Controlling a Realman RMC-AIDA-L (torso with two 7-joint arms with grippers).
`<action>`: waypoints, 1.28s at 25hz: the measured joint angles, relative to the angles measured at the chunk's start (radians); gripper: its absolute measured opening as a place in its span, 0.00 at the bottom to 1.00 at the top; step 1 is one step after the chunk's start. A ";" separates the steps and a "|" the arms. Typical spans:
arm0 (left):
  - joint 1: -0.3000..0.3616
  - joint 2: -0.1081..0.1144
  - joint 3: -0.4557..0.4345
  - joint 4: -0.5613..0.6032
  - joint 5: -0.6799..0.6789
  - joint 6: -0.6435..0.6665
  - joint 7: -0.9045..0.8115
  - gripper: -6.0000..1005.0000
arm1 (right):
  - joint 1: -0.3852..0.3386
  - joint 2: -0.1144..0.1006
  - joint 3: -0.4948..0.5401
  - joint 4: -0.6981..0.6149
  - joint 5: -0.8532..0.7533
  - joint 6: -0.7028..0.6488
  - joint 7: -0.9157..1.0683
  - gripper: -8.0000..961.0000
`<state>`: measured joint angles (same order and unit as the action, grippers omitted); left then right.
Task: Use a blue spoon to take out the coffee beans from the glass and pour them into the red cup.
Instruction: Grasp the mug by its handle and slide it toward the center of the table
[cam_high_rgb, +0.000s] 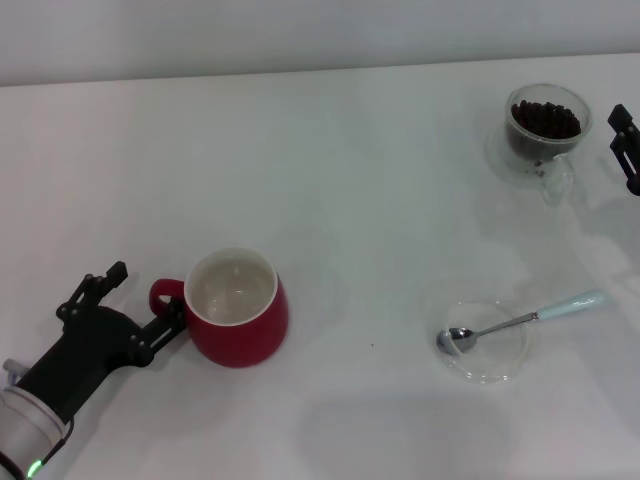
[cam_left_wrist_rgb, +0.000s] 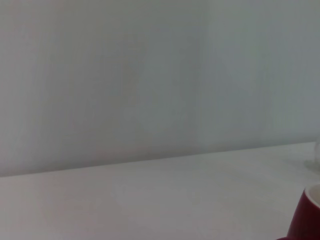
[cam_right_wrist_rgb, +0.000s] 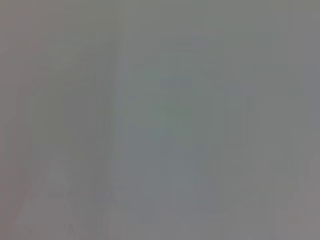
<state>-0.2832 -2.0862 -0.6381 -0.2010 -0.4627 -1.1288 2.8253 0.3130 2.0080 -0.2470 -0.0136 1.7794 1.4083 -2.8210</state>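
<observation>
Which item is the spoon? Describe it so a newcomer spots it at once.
On the white table, look on the robot's right side for the shallow clear dish nearest the robot. The spoon rests across it, metal bowl inside, pale blue handle sticking out over the rim: the only utensil there.

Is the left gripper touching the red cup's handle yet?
Cannot tell. In the head view the left gripper straddles the red cup at its handle, but no plain gap or contact shows.

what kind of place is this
Probably a lab test bench, not a real kitchen: a bare white table before a blank wall, holding only a red cup, a glass of coffee beans and a blue spoon on a clear dish.
</observation>
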 joint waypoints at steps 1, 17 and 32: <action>-0.004 0.000 0.000 -0.001 0.004 0.000 0.000 0.87 | 0.000 0.000 0.000 0.000 0.000 0.000 0.000 0.51; -0.074 -0.002 0.000 -0.080 0.065 0.116 0.000 0.87 | 0.000 0.000 0.002 0.000 0.000 0.008 0.000 0.51; -0.133 -0.001 0.008 -0.139 0.082 0.182 0.000 0.87 | -0.003 0.000 0.002 0.005 0.003 0.034 0.001 0.51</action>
<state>-0.4158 -2.0873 -0.6298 -0.3398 -0.3804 -0.9468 2.8256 0.3102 2.0079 -0.2454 -0.0082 1.7825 1.4420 -2.8199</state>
